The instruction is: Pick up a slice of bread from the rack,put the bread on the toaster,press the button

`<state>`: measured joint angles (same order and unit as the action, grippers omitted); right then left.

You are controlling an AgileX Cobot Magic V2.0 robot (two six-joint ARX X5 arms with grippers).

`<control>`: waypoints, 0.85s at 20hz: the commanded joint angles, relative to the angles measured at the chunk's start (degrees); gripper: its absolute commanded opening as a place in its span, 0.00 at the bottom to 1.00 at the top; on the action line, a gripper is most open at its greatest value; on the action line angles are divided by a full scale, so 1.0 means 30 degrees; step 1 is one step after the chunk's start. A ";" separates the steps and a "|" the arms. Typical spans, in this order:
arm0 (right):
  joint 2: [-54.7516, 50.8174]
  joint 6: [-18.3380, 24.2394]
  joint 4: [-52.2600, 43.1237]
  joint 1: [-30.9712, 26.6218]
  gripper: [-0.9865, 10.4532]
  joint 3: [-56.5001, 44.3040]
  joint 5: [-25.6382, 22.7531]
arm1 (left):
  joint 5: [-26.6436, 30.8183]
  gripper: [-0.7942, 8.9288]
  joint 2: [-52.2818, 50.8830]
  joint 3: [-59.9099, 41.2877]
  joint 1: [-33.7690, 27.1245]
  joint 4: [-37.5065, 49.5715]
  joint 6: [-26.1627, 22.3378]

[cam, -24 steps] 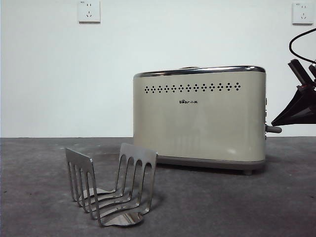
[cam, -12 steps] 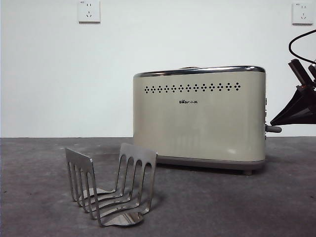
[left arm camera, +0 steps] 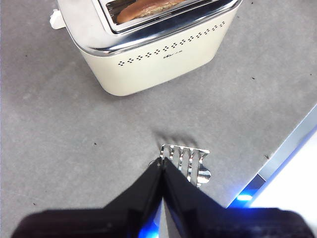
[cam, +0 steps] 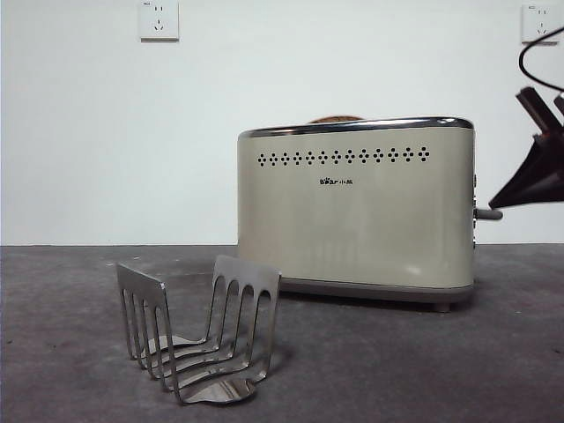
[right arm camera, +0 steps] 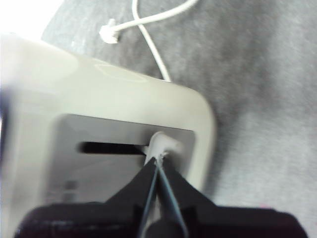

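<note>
I see a plain white wall [cam: 106, 132] behind the dark grey, speckled tabletop [cam: 397, 361]. Two white wall sockets sit high up: one at left [cam: 159, 19], one at the right edge [cam: 539, 23]. Lighting is even and diffuse.

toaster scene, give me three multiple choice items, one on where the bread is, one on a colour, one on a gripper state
1. Where is the slice of bread?
A. in the rack
B. in the toaster's top slot
C. flat on the table

2. What colour is the toaster?
A. cream-beige
B. red
C. black

3. How are the right gripper's jaws?
A. wide open
B. shut around the bread
C. shut, tips at the button

Answers: 1 B, its brown crust shows in the slot while the rack stands empty. 2 A, the front view shows a pale cream body. 3 C, the right wrist view shows the jaws together at the lever.
</note>
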<state>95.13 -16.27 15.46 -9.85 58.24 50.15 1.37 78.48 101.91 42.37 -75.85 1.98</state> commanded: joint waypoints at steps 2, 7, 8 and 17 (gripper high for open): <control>-0.0685 -0.0182 0.0597 0.0342 0.08 0.1005 0.0204 | 0.0044 0.08 -0.0095 -0.0102 -0.0080 0.0036 -0.0102; -0.2535 -0.0073 0.2011 0.0969 0.08 0.2171 -0.1093 | 0.0051 0.08 -0.0095 -0.0102 -0.0080 0.0036 -0.0248; -0.3016 0.0022 0.2484 0.1064 0.08 0.2419 -0.1647 | 0.0051 0.08 -0.0095 -0.0102 -0.0080 0.0036 -0.0248; -0.9500 0.1661 0.8378 0.2470 0.08 0.4320 -0.9318 | 0.1137 0.08 -0.0095 -0.0102 -0.0080 0.0036 -0.0838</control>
<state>67.05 -12.60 40.73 -2.59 70.91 22.96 4.60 78.48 101.91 42.33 -75.85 0.01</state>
